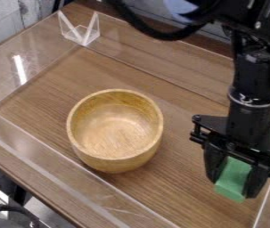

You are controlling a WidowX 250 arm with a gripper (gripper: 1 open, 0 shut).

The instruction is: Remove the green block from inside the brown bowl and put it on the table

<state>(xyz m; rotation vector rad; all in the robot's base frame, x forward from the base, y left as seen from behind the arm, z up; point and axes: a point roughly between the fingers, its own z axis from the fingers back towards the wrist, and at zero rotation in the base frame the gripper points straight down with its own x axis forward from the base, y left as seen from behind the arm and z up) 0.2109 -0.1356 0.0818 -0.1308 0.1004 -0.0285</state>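
Note:
The brown bowl (114, 130) sits left of centre on the table (184, 80), and its inside shows only bare wood. Off to its right, near the right acrylic wall, my gripper (236, 178) is shut on the green block (233, 183). The block hangs upright between the black fingers (213, 165), its lower end close to the tabletop. Whether it touches the wood I cannot tell. The black arm rises straight up out of the frame's top right.
Clear acrylic walls (125, 209) border the table on the front, left and right. A small clear stand (80, 28) sits at the back left.

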